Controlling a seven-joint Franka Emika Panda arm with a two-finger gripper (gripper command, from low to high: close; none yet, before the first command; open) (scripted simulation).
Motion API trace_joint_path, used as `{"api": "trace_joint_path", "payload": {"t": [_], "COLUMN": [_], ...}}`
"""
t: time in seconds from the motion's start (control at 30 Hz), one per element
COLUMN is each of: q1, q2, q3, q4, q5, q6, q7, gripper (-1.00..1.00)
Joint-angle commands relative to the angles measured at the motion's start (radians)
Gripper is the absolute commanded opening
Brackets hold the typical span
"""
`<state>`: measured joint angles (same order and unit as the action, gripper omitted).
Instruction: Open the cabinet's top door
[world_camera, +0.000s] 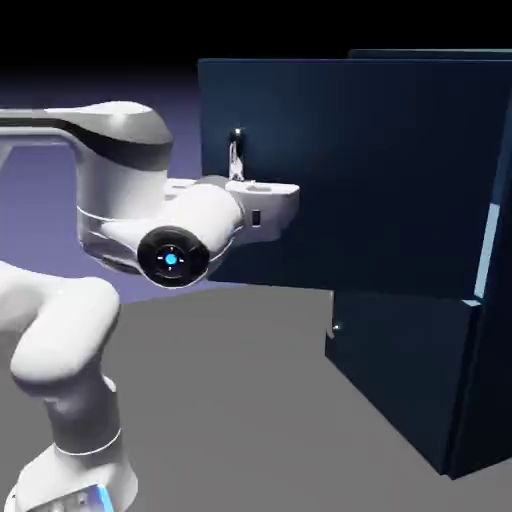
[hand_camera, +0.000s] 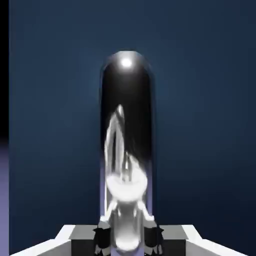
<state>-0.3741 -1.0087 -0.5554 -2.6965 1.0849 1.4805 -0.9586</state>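
The tall dark navy box-shaped cabinet (world_camera: 480, 300) stands at the right of the exterior view; its upper flat navy top door (world_camera: 340, 170) stands swung outward, leading edge toward the arm; the white two-finger gripper (world_camera: 238, 172) has its jaws pinched on the short polished silver bar handle (hand_camera: 127, 140) near that edge; the lower navy door (world_camera: 400, 380) sits beneath, closed.
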Motion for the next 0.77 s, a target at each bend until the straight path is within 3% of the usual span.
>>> {"api": "trace_joint_path", "payload": {"t": [0.0,0.43,0.73], "q1": [0.019,0.415,0.741], "q2": [0.029,0.373,0.443], "q3": [-0.036,-0.507,-0.805], "q4": [0.03,0.473,0.698], "q5": [-0.027,-0.247,-0.307], "q6": [-0.034,-0.46,-0.619], "q7": [-0.01,-0.135,-0.16], "gripper": [-1.0,-1.0,-1.0]}}
